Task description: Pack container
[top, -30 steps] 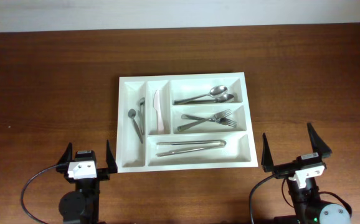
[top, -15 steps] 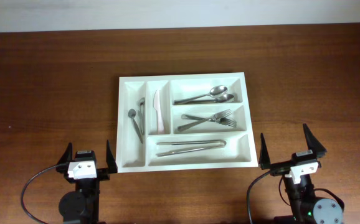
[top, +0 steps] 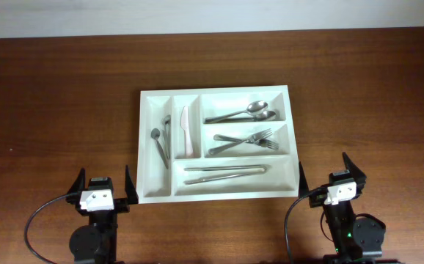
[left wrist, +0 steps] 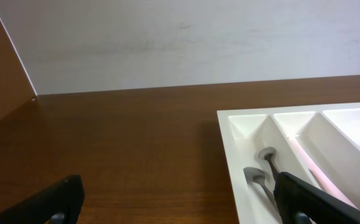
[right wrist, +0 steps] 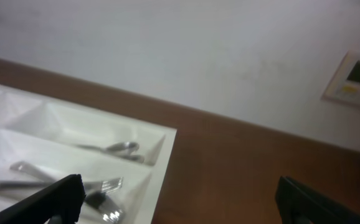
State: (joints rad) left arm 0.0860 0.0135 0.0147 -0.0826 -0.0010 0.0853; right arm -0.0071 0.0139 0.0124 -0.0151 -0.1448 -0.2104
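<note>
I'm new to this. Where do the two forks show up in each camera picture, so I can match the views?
Overhead: the forks lie in the middle wide compartment of the white tray, right of centre.
Left wrist: forks not in view; only the tray's left end shows, at lower right.
Right wrist: forks at lower left.
Shared landmark: the white tray, seen in all three.

Even, bright light; faint shadows on the counter. The right wrist view is blurred, worst toward seven o'clock.
</note>
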